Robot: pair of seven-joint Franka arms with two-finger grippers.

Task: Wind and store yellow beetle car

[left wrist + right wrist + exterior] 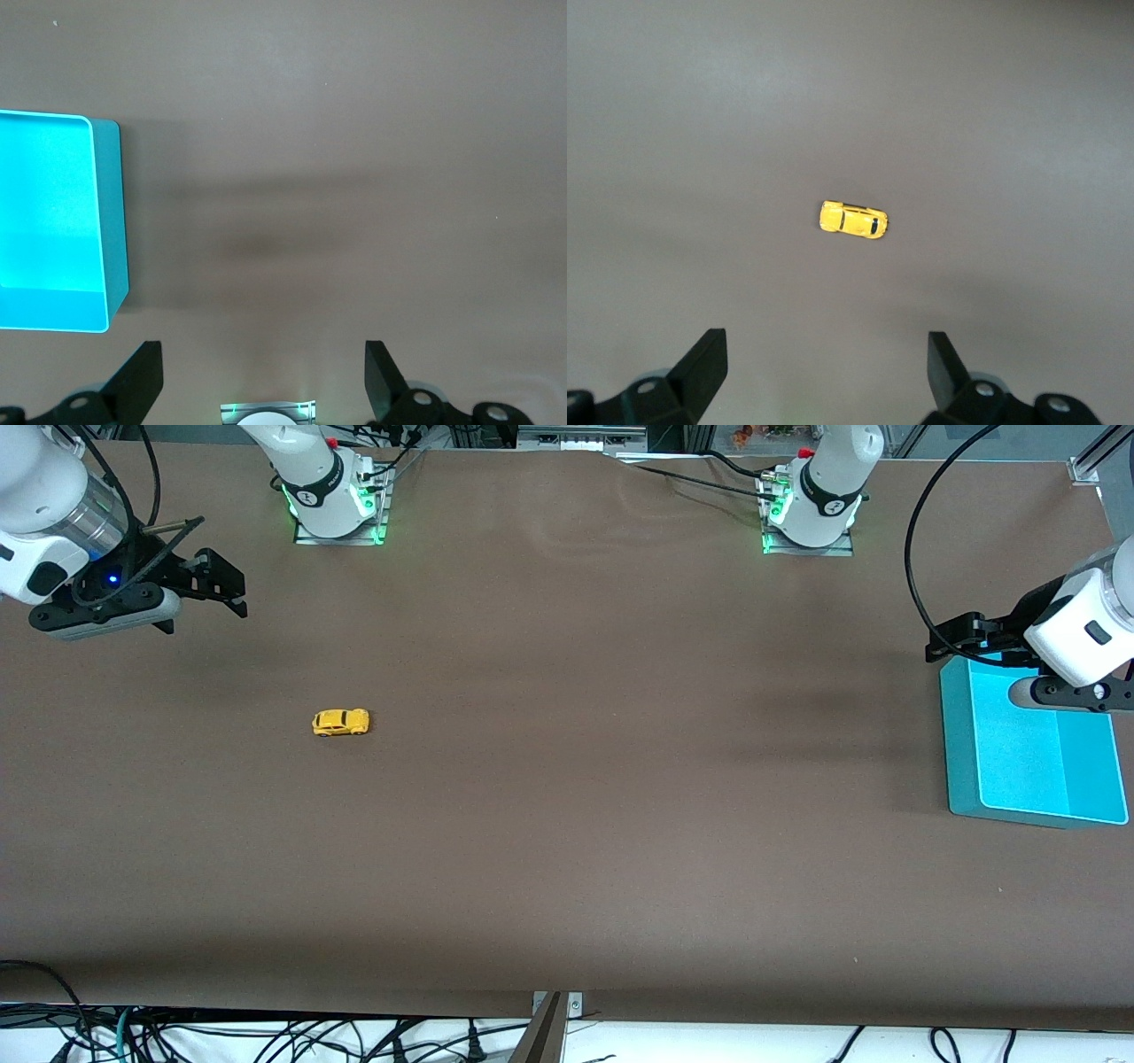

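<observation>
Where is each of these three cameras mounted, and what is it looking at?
Front view: high across the table, facing both arms' bases; shows the yellow beetle car, teal bin, the open right tool and left tool.
Left wrist view: on the left arm, looking down past its open left tool's fingertips at the bin.
Right wrist view: on the right arm, looking down past its fingertips at the car.
Shared: front and right wrist show the car; front and left wrist show the bin.

You have a bright yellow beetle car (340, 723) with dark windows and dark wheels on a plain brown table (567, 824). The tray (959, 779) is turquoise, its inside a lighter, glowing cyan. Both arms are white with black grippers: left gripper (264, 376), right gripper (827, 367). Green lights glow at both arm bases (337, 514).
</observation>
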